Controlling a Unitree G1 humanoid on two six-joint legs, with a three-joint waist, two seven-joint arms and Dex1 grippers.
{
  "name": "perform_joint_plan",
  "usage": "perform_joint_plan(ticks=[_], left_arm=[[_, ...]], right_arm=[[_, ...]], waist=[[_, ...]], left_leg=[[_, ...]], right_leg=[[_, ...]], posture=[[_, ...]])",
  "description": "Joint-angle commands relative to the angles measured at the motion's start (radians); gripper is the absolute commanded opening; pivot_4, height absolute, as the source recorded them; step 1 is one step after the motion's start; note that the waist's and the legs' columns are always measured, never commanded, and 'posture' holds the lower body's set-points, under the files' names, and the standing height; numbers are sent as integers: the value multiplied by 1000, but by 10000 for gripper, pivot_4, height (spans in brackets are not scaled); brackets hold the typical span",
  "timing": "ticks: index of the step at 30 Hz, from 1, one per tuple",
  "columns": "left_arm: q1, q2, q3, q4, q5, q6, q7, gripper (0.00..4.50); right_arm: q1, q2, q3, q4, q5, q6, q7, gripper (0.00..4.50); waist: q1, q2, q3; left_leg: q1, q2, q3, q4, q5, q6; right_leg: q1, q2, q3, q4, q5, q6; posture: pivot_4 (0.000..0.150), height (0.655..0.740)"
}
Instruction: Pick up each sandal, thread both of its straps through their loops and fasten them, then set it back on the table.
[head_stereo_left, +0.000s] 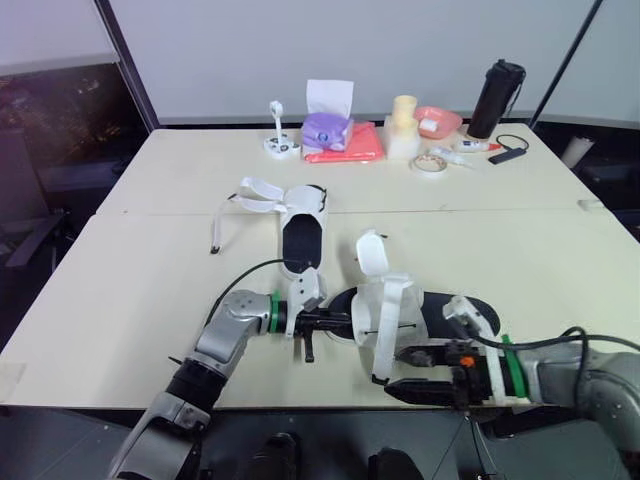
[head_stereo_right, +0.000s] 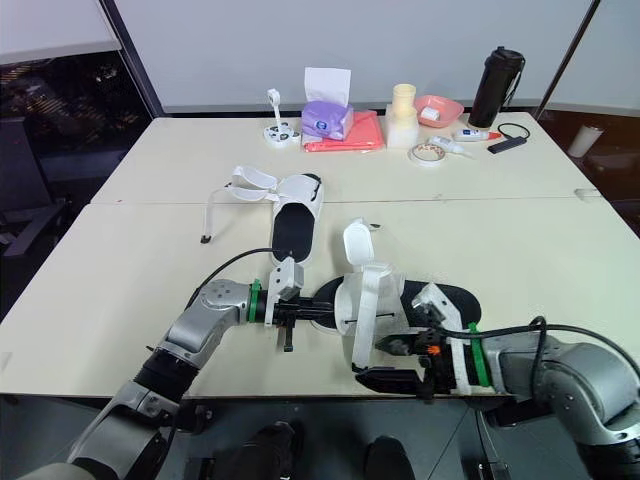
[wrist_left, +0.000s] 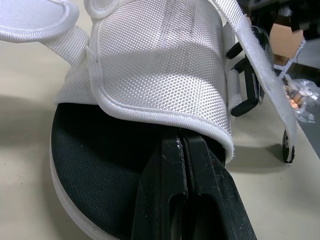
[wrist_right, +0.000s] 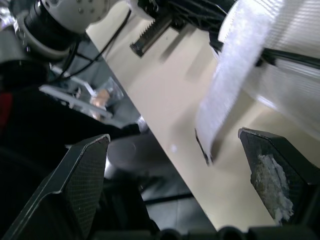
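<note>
Two white-strapped sandals with black footbeds lie on the beige table (head_stereo_left: 130, 290). The far sandal (head_stereo_left: 301, 236) rests mid-table with its straps lying loose to the left. The near sandal (head_stereo_left: 400, 308) lies crosswise by the front edge, one flap standing up. My left gripper (head_stereo_left: 335, 320) is shut at its left end, fingertips (wrist_left: 181, 150) tucked under the white woven upper (wrist_left: 160, 60) on the footbed. A loose strap (wrist_right: 225, 95) hangs off the sandal's front. My right gripper (head_stereo_left: 404, 372) is open around it, fingers (wrist_right: 82, 170) well apart and not touching it.
Along the table's back edge stand a purple tissue box (head_stereo_left: 327, 126), a red cloth (head_stereo_left: 348, 146), a white holder (head_stereo_left: 279, 142), a cream container (head_stereo_left: 403, 128), a pink bowl (head_stereo_left: 438, 120), a tape roll (head_stereo_left: 430, 163) and a black bottle (head_stereo_left: 497, 98). The near sandal is close to the table's front edge.
</note>
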Motion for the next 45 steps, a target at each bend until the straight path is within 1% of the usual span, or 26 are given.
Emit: perform_joint_plan(ticks=[1, 5, 8, 12, 13, 14, 15, 16, 19, 22, 24, 26, 28, 31, 34, 37, 40, 42, 45], left_arm=[[9, -3, -19, -4, 9, 4, -3, 0], [6, -7, -21, 3, 15, -7, -1, 0], [4, -9, -24, 10, 22, -20, 2, 0], [5, -12, -28, 12, 25, -28, 3, 0], [5, -13, -29, 13, 26, -30, 4, 0], [5, -14, -29, 14, 27, -31, 4, 0], [4, -15, -29, 15, 28, -33, 4, 0], [3, -16, -30, 18, 29, -35, 3, 0], [-4, -18, -30, 32, 31, -42, 1, 0], [-6, -15, -28, 39, 32, -47, -4, 0], [0, -11, -32, 29, 31, -42, -9, 0], [5, -8, -36, 27, 34, -45, -12, 0], [8, -9, -38, 26, 35, -47, -10, 0], [12, -10, -42, 29, 42, -61, -5, 0], [12, -13, -44, 33, 43, -67, -2, 0], [13, -17, -46, 30, 43, -67, 5, 0], [18, -21, -47, 22, 44, -64, 12, 0], [22, -23, -50, 20, 46, -66, 15, 0], [26, -23, -51, 16, 46, -66, 17, 0]], right_arm=[[-27, 50, 7, 7, 38, 23, -59, 44731], [-43, 102, 1, 26, 67, 43, -107, 44731], [-43, 125, 3, 29, 76, 48, -127, 37056], [-34, 126, -1, 35, 80, 44, -130, 17754], [-33, 122, -4, 35, 83, 43, -130, 11561], [-33, 120, -6, 34, 85, 42, -130, 7744], [-33, 114, -10, 29, 83, 34, -126, 1984], [-34, 103, -15, 22, 86, 33, -119, 903], [-61, 69, -37, 7, 106, 39, -106, 903], [-127, 12, -46, 17, 129, 70, -93, 903], [-212, -15, -68, 59, 168, 99, -91, 903], [-311, -47, -71, 115, 175, 118, -72, 903], [-409, -76, -39, 184, 137, 122, -49, 903], [-535, -117, 54, 299, 60, 108, 42, 903], [-625, -133, 161, 424, -32, 82, 137, 903], [-659, -141, 243, 500, -104, 59, 221, 903], [-662, -164, 297, 500, -133, 75, 295, 903], [-659, -180, 319, 486, -145, 90, 330, 903], [-670, -172, 309, 502, -138, 133, 343, 903]], waist=[[1, 0, 0], [2, 0, 0], [1, 0, 0], [1, 0, 0], [1, 0, 0], [1, 0, 0], [1, 0, 0], [1, 0, 0], [2, 0, 0], [1, 0, 0], [1, 0, 0], [-1, 1, 0], [2, 1, 0], [0, 1, 0], [0, 1, 0], [1, 1, 0], [1, 1, 0], [1, 1, 0], [1, 1, 0]], left_leg=[[0, 0, 0, 0, 0, 0], [0, -1, -1, 0, 0, 0], [0, -1, -2, 0, 0, 0], [0, -1, -2, 0, 0, 0], [0, -1, -2, 0, 0, 0], [0, -1, -2, 0, 0, 0], [0, -1, -2, 0, 0, 0], [0, -1, -2, 0, 0, 0], [0, -1, -2, 0, 0, 0], [0, -1, -2, 0, 0, 0], [0, -1, -2, 0, 0, 0], [0, -1, -2, 0, 0, 0], [0, -1, -2, 0, 0, 0], [0, -1, -2, -1, 0, 0], [0, -1, -2, -1, 0, 1], [0, -1, -2, -1, -1, 1], [-1, -1, -2, -1, -1, 1], [-1, -1, -2, -1, -1, 1], [-1, -2, -2, -1, -1, 1]], right_leg=[[0, 0, 0, 0, 0, 0], [2, 0, -1, -2, 0, 0], [2, 0, -2, -2, 0, 0], [2, 0, -2, -3, 0, 0], [2, 0, -2, -3, 0, 0], [2, 0, -2, -3, 0, 0], [2, 0, -2, -3, 0, 0], [2, 0, -2, -3, 0, 0], [2, 0, -3, -3, 0, 0], [2, 0, -3, -3, 0, 0], [3, 0, -3, -3, 0, 0], [3, 0, -3, -3, 0, 0], [3, 0, -3, -4, 0, 0], [3, 0, -4, -5, 0, 0], [3, 0, -4, -5, 0, 0], [3, -1, -4, -5, 0, 0], [2, -1, -4, -5, 0, 0], [3, -1, -4, -5, 0, 0], [3, -1, -4, -5, 0, 0]], posture=[[1500, 7400], [1500, 7400], [1500, 7400], [1500, 7400], [1500, 7400], [1500, 7400], [1500, 7400], [1500, 7400], [1500, 7400], [1500, 7400], [1500, 7400], [1500, 7400], [1500, 7400], [1500, 7400], [1500, 7400], [1500, 7400], [1500, 7400], [1500, 7400], [1500, 7400]])
